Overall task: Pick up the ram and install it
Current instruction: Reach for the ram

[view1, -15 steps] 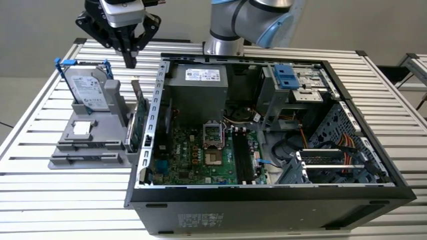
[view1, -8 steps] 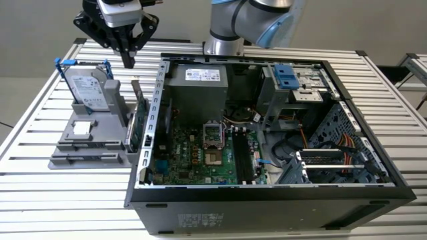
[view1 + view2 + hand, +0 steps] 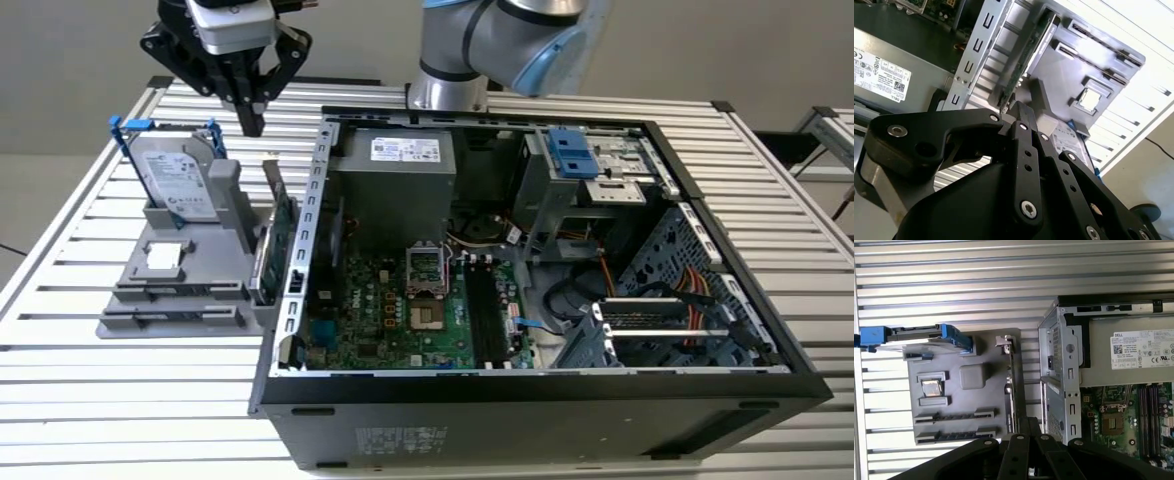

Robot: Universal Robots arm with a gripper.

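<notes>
Tool, tips together, above gray stand; green card near its tip in second wrist view

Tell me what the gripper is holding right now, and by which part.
Nothing. The gripper hangs with its fingers shut together and empty, above the gray holder beside the computer case.

Table ribbed bare metal — holder matt grey plastic — hand matt black.

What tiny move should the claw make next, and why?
Probably just open the gripper. It hangs shut and empty above the gray stand, close to a thin green board standing on edge beside the case; whether that is the ram I cannot tell, but shut it can grasp nothing.
</notes>
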